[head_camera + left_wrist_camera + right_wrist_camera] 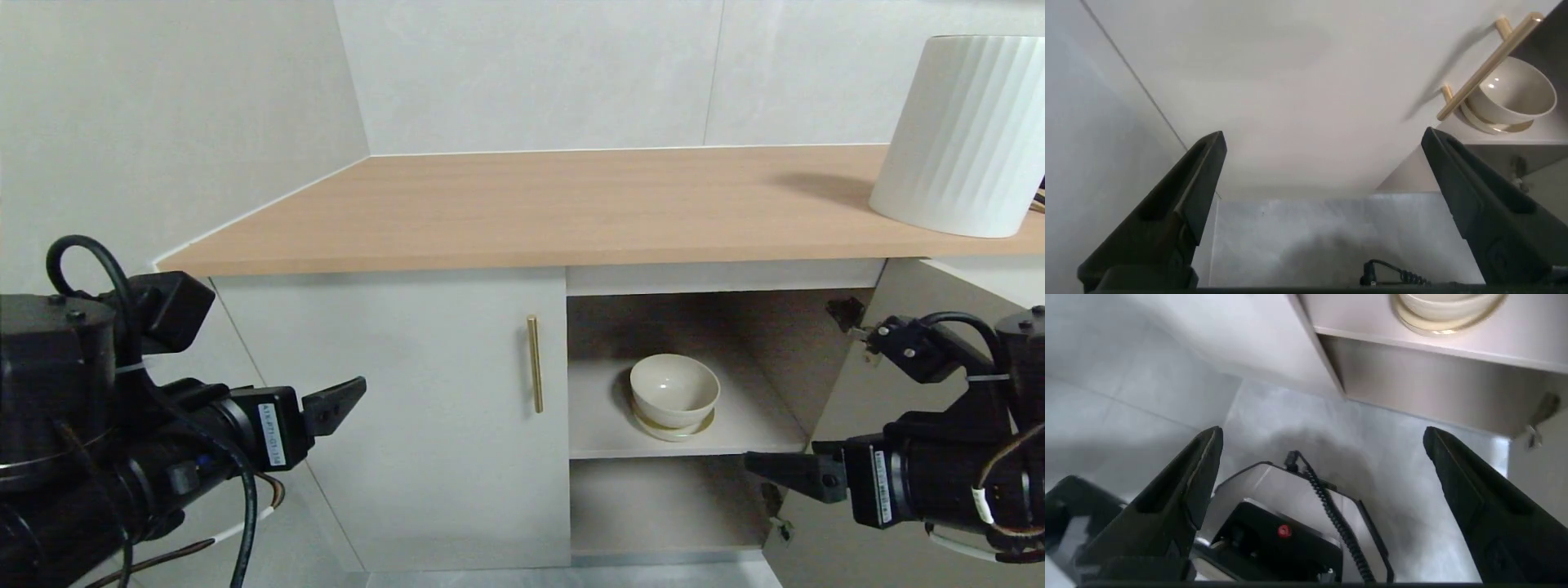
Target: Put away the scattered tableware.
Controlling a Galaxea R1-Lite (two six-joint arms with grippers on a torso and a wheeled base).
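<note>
A cream bowl [674, 390] sits on a small plate [674, 428] on the upper shelf [596, 425] of the open right half of the cabinet. My left gripper [336, 404] hovers in front of the closed left door, open and holding nothing. The left wrist view shows its fingers [1180, 208] spread wide, with the bowl [1512, 91] far off past the gold handle [1490, 64]. My right gripper [784, 472] hangs open and holding nothing, low at the right of the cabinet opening, below shelf level. In the right wrist view the plate [1445, 314] rests on the shelf above the gripper [1323, 437].
The left cabinet door [392, 408] is closed, with a vertical gold handle [534, 364]. The right door [824, 539] stands swung open beside my right arm. A bare lower shelf [661, 506] lies beneath. A white ribbed cylinder [967, 135] stands on the wooden countertop [531, 204].
</note>
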